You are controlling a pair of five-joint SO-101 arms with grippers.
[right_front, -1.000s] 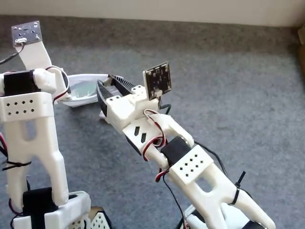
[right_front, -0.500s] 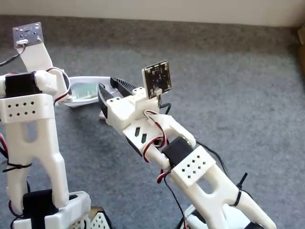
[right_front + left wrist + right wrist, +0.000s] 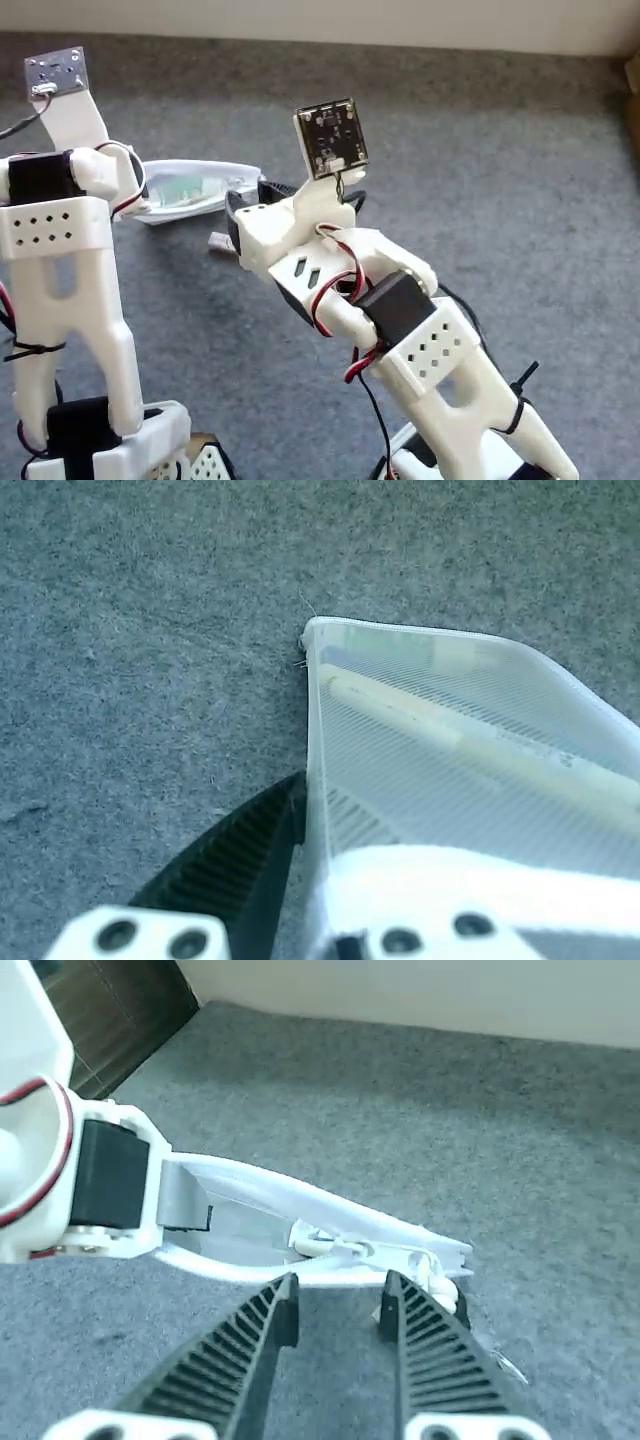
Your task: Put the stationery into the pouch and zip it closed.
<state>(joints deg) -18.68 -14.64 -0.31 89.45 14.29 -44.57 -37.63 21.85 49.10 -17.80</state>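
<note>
Right tool parted, pouch just beyond tips

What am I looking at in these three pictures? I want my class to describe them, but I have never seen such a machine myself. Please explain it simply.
These are two white robot arms standing side by side on a grey surface. Each arm ends in a gripper, a pincer with two fingers. The high view comes from a fixed camera looking down on both arms. The other two pictures come from small cameras on the arms' wrists, so each looks along its own gripper.

A white mesh pouch is held above the surface, with a pen inside it. The left gripper is closed on one end of the pouch. The right gripper is open and holds nothing. Its fingers are just short of the pouch's zip edge.
</note>
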